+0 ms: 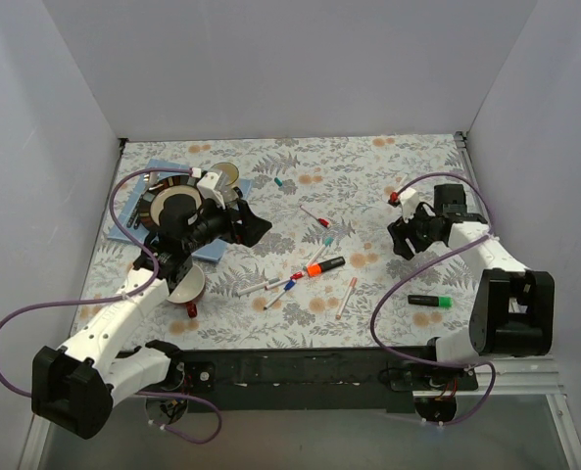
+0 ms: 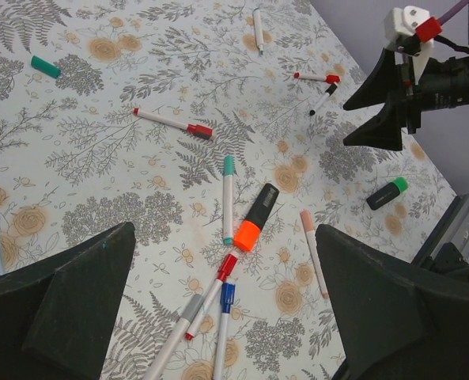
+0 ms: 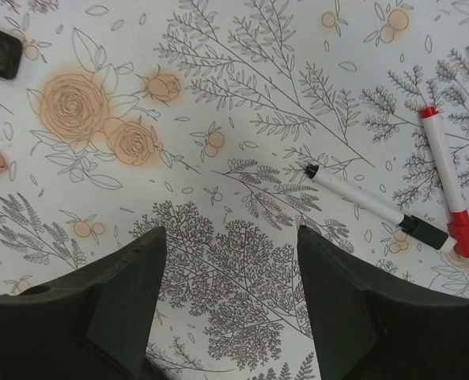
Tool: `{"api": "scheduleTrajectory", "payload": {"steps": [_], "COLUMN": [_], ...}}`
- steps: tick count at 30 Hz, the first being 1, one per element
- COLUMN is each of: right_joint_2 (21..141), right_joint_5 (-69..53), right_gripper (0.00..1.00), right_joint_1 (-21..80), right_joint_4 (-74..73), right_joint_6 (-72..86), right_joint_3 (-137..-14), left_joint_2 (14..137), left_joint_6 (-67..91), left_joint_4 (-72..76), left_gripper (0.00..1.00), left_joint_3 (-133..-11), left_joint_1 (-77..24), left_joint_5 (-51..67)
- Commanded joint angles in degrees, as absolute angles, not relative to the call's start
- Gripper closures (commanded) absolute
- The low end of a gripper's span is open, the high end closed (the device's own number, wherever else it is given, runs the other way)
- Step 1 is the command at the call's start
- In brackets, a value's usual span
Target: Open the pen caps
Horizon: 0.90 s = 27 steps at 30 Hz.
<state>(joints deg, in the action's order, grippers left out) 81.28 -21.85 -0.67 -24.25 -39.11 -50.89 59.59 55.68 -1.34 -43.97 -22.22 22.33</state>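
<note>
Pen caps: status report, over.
Left gripper open, empty. Right gripper open, empty. Orange cap, red cap, blue cap on their pens; one teal cap lying loose. Nothing in the way.

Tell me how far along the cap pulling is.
Not done yet: a loose teal cap lies by itself, but one white pen still has its black cap on. In hand: nothing; the left gripper and right gripper hang open and empty. Left: the orange cap and green cap sit on their black markers, and a red cap, blue cap and second teal cap sit on thin pens.
</note>
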Motion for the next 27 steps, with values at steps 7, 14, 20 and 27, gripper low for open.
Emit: {"api": "scheduleTrajectory", "payload": {"steps": [7,14,20,27], "right_joint_2": [86.73,99.91,112.93,119.79], "right_joint_5": [-13.19,-11.95,-9.5,-9.76], "right_gripper": [0.26,0.3,0.41,0.46], "right_joint_1": [-1.4,-3.69,-4.66,-4.66], "right_joint_4": [-21.36,-31.1,-41.91,-48.25], "right_joint_6": [-41.65,-49.56,-51.59,-52.29], "right_joint_3": [-57.74,-73.9,-89.98,-97.03], "left_joint_2": [57.04,56.95,56.69,56.51], "left_joint_6": [54.84,54.76,54.67,54.49], "left_joint_4": [-1.58,-1.58,-1.67,-1.76], "left_gripper": [0.02,0.02,0.02,0.02], "left_joint_3": [-45.7,-45.62,-45.62,-45.7], "left_joint_1": [-22.06,-22.06,-21.97,-21.97], "left_joint_5": [22.68,22.59,22.33,22.15]}}
